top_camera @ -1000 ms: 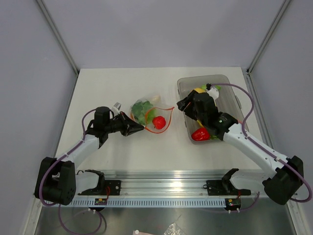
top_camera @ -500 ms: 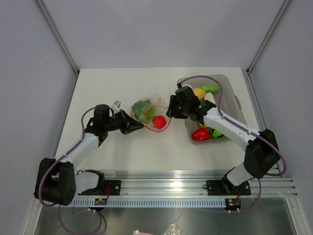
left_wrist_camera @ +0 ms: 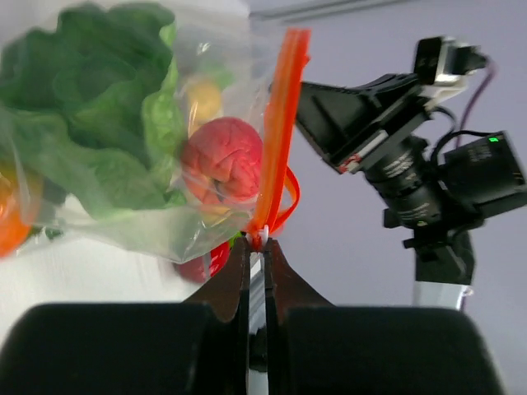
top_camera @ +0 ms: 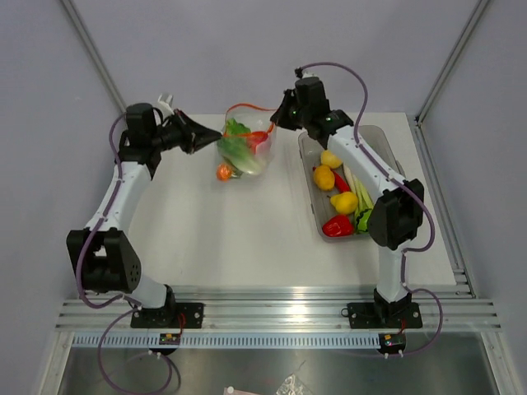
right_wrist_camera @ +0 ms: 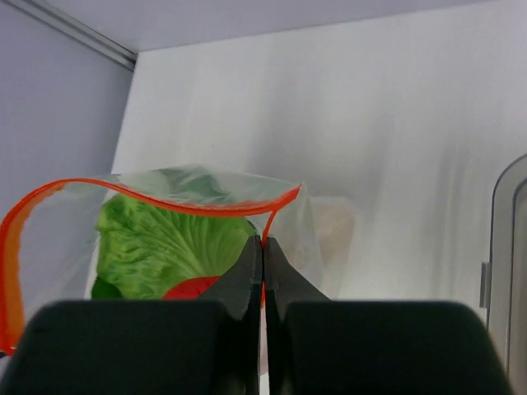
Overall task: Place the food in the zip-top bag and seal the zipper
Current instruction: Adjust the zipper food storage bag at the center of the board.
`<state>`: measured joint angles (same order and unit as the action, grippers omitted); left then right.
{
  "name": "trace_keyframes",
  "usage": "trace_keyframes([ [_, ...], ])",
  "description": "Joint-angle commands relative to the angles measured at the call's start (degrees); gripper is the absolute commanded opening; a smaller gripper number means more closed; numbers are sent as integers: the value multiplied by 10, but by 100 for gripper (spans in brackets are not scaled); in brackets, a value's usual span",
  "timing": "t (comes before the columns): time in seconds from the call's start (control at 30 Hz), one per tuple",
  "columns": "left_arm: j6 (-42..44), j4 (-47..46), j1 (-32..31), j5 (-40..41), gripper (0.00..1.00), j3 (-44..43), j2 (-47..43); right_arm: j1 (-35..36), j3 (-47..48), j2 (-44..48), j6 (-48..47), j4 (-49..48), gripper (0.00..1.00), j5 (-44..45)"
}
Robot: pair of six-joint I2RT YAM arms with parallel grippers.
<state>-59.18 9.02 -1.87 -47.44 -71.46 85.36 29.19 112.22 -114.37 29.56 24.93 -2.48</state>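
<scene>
Clear plastic zip-top bag (top_camera: 247,156) of green and red toy food (left_wrist_camera: 221,160) hangs, apparently above the white table (top_camera: 214,239), between left tool (left_wrist_camera: 257,245) and right tool (right_wrist_camera: 262,247), each clamped on its red-orange zipper strip (right_wrist_camera: 206,206).

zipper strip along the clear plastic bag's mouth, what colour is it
Red-orange; the thin plastic zipper strip shows best in the left wrist view.

Overhead, plus wrist close-ups of bag (top_camera: 241,150)
</scene>
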Motion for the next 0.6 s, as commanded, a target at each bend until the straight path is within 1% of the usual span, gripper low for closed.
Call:
trace_keyframes([
  [0.0,38,41,8,-47,0,-111,-21,0,61,-6,-2,-33,0,-39],
  [0.1,42,31,8,-52,0,-78,-48,0,17,2,12,-59,0,-19],
  [0.13,56,32,9,-55,0,-35,-53,0,1,0,15,-66,0,-9],
  [0.2,74,29,10,-55,0,18,-66,-6,-52,-4,35,-88,0,-4],
  [0.23,80,20,10,-57,0,83,-67,-9,-69,-6,42,-96,0,-9],
  [0.27,79,6,10,-63,0,113,-64,-14,-100,-9,57,-111,0,-12],
  [0.3,68,-28,8,-72,0,147,-57,-16,-111,-13,62,-116,0,-13],
  [0.37,53,-64,7,-83,0,216,-47,-17,-125,-17,66,-122,0,-20],
  [0.43,54,-78,2,-87,0,233,-45,-16,-126,-18,69,-117,0,-25],
  [0.57,81,-36,1,-73,0,222,-63,-17,-126,-4,67,-110,0,-17],
])
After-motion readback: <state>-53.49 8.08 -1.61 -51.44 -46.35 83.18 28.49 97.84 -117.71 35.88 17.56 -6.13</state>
